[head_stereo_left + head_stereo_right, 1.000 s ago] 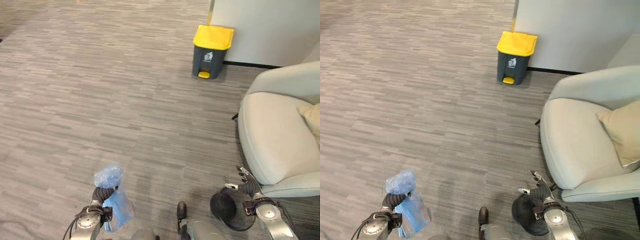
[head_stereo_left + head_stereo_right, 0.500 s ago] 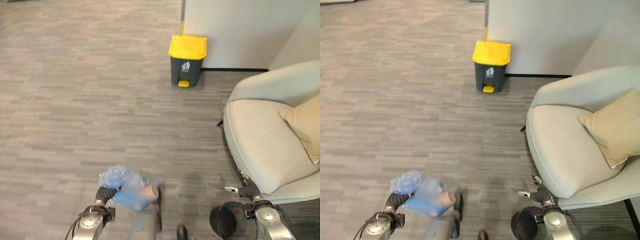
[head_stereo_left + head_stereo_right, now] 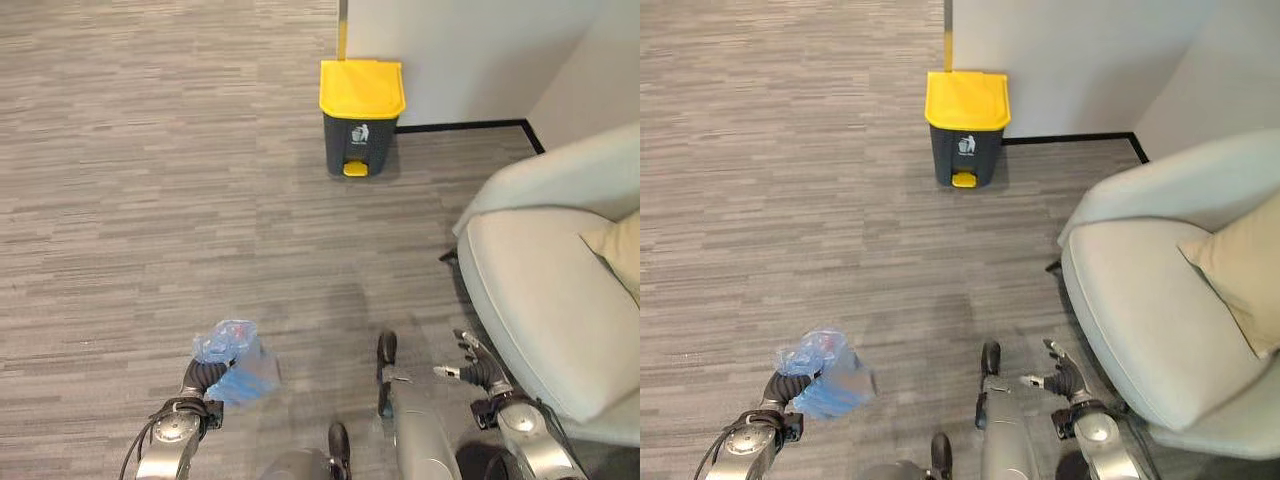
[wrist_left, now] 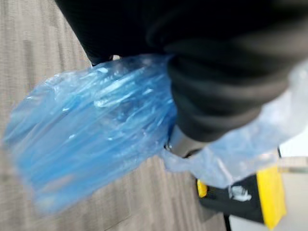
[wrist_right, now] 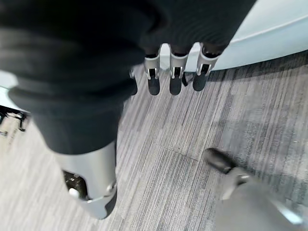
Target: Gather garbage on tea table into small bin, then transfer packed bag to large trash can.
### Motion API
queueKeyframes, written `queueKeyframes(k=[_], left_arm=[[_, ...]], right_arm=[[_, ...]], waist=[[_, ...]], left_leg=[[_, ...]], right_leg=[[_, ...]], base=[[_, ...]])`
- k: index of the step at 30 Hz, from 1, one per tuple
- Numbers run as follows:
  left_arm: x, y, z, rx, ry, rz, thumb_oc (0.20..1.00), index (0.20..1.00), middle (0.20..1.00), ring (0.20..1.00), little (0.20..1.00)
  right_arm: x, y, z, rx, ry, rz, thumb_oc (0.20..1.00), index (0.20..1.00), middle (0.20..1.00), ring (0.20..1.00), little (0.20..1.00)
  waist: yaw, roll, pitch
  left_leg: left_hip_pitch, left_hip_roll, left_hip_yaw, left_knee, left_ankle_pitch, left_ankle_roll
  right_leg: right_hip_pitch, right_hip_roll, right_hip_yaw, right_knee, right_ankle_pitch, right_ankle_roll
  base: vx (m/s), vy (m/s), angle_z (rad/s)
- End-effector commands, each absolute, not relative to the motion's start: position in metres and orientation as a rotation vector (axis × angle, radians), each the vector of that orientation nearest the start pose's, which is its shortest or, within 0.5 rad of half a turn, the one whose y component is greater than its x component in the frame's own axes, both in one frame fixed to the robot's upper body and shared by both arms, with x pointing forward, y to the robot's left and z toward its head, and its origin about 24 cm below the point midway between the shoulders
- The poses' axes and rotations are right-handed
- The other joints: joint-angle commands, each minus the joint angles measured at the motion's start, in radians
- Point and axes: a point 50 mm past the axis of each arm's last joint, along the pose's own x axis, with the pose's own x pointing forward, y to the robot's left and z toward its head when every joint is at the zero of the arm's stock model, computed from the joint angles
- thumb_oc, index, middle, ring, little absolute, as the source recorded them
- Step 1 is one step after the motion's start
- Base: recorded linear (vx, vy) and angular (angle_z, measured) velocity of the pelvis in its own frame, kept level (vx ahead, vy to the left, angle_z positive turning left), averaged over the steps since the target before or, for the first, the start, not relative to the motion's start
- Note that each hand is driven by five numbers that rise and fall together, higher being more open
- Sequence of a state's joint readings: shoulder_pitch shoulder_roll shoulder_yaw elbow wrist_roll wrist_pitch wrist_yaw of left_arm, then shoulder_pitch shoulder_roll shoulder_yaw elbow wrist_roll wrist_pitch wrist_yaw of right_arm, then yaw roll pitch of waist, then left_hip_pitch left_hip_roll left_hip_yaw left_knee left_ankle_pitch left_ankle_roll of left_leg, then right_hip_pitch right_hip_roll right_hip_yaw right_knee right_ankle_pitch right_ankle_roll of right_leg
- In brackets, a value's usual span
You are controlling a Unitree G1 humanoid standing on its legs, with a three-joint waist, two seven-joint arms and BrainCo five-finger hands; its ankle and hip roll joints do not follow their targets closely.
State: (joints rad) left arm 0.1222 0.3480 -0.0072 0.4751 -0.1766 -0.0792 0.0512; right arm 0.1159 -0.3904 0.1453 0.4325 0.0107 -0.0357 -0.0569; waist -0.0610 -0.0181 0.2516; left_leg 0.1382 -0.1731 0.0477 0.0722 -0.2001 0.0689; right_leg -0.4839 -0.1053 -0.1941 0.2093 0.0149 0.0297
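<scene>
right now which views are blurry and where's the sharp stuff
Left wrist view: the blue bag is smeared, and the yellow-lidded bin behind it is soft. Left eye view: that bin and the armchair are crisp; the bag in the left hand is slightly blurred.

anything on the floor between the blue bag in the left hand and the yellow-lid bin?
No. In the left eye view, only bare grey carpet lies between the blue bag, gripped by the left hand, and the yellow-lidded trash can.
</scene>
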Motion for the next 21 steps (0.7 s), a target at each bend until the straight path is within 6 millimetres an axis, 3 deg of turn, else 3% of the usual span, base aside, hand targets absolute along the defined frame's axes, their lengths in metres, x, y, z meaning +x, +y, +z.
queueKeyframes(k=[1, 3, 4, 7, 9, 13, 15, 17, 19, 21], left_arm=[[0.191, 0.270, -0.039, 0.249, 0.392, 0.174, 0.200, 0.200, 0.200, 0.200, 0.200], [0.187, 0.268, -0.043, 0.232, 0.410, 0.182, 0.200, 0.200, 0.200, 0.200, 0.200], [0.185, 0.267, -0.044, 0.220, 0.415, 0.178, 0.200, 0.200, 0.200, 0.200, 0.200], [0.185, 0.265, -0.047, 0.205, 0.428, 0.174, 0.200, 0.200, 0.200, 0.200, 0.200], [0.186, 0.263, -0.048, 0.198, 0.430, 0.174, 0.200, 0.200, 0.200, 0.200, 0.200], [0.189, 0.258, -0.049, 0.202, 0.430, 0.146, 0.200, 0.200, 0.200, 0.200, 0.200], [0.189, 0.257, -0.049, 0.205, 0.430, 0.142, 0.200, 0.200, 0.200, 0.200, 0.200], [0.188, 0.257, -0.049, 0.209, 0.429, 0.142, 0.200, 0.200, 0.200, 0.200, 0.200], [0.186, 0.258, -0.049, 0.202, 0.430, 0.157, 0.200, 0.200, 0.200, 0.200, 0.200], [0.179, 0.260, -0.051, 0.202, 0.444, 0.161, 0.200, 0.200, 0.200, 0.200, 0.200]], right_arm=[[0.211, -0.241, -0.042, -0.424, 0.411, -0.027, 1.000, 1.000, 1.000, 1.000, 1.000], [0.208, -0.245, -0.043, -0.427, 0.417, -0.044, 1.000, 1.000, 1.000, 1.000, 1.000], [0.206, -0.248, -0.043, -0.426, 0.420, -0.054, 1.000, 1.000, 1.000, 1.000, 1.000], [0.205, -0.253, -0.042, -0.419, 0.420, -0.074, 1.000, 1.000, 1.000, 1.000, 1.000], [0.203, -0.255, -0.043, -0.421, 0.430, -0.083, 1.000, 1.000, 1.000, 1.000, 1.000], [0.205, -0.262, -0.039, -0.426, 0.418, -0.108, 1.000, 1.000, 1.000, 1.000, 1.000], [0.205, -0.264, -0.039, -0.428, 0.422, -0.119, 1.000, 1.000, 1.000, 1.000, 1.000], [0.204, -0.264, -0.041, -0.425, 0.432, -0.131, 1.000, 1.000, 1.000, 1.000, 1.000], [0.205, -0.262, -0.042, -0.424, 0.432, -0.126, 1.000, 1.000, 1.000, 1.000, 1.000], [0.203, -0.258, -0.045, -0.435, 0.447, -0.102, 1.000, 1.000, 1.000, 1.000, 1.000]], waist=[[0.011, -0.024, -0.035], [0.007, -0.011, -0.051], [0.008, -0.010, -0.058], [0.004, -0.012, -0.065], [0.006, -0.018, -0.064], [0.023, -0.036, -0.054], [0.034, -0.032, -0.046], [0.055, -0.023, -0.040], [0.076, -0.020, -0.034], [0.087, -0.024, -0.050]], left_leg=[[-0.030, 0.123, -0.017, 0.049, -0.037, -0.075], [-0.046, 0.180, -0.006, 0.150, 0.033, -0.129], [-0.064, 0.202, 0.002, 0.198, 0.063, -0.139], [-0.112, 0.237, 0.009, 0.326, 0.153, -0.150], [-0.143, 0.256, 0.030, 0.354, 0.163, -0.135], [-0.264, 0.211, 0.061, 0.257, 0.076, -0.109], [-0.315, 0.200, 0.082, 0.206, 0.095, -0.115], [-0.379, 0.186, 0.099, 0.132, 0.180, -0.127], [-0.393, 0.174, 0.084, 0.114, 0.206, -0.133], [-0.358, 0.154, 0.058, 0.099, 0.180, -0.115]], right_leg=[[0.186, -0.026, 0.048, -0.051, 0.021, 0.110], [0.233, -0.003, 0.027, -0.047, 0.002, 0.080], [0.256, 0.006, 0.019, -0.052, -0.012, 0.069], [0.303, 0.031, 0.010, -0.059, -0.054, 0.031], [0.331, 0.039, 0.013, -0.065, -0.079, 0.017], [0.401, 0.032, 0.029, -0.113, -0.103, 0.027], [0.427, 0.035, 0.034, -0.132, -0.107, 0.032], [0.481, 0.055, 0.050, -0.161, -0.115, 0.033], [0.508, 0.069, 0.077, -0.158, -0.127, 0.029], [0.536, 0.064, 0.102, -0.148, -0.145, 0.041]], base=[[0.35, -0.219, 0.88], [0.35, -0.273, 0.21], [0.29, -0.260, -0.12], [0.27, -0.221, 0.17], [0.25, -0.164, 0.11], [0.27, -0.081, -0.35], [0.16, 0.008, -0.14], [0.23, 0.040, -0.15], [0.26, 0.096, -0.31], [0.39, 0.200, -1.22]])
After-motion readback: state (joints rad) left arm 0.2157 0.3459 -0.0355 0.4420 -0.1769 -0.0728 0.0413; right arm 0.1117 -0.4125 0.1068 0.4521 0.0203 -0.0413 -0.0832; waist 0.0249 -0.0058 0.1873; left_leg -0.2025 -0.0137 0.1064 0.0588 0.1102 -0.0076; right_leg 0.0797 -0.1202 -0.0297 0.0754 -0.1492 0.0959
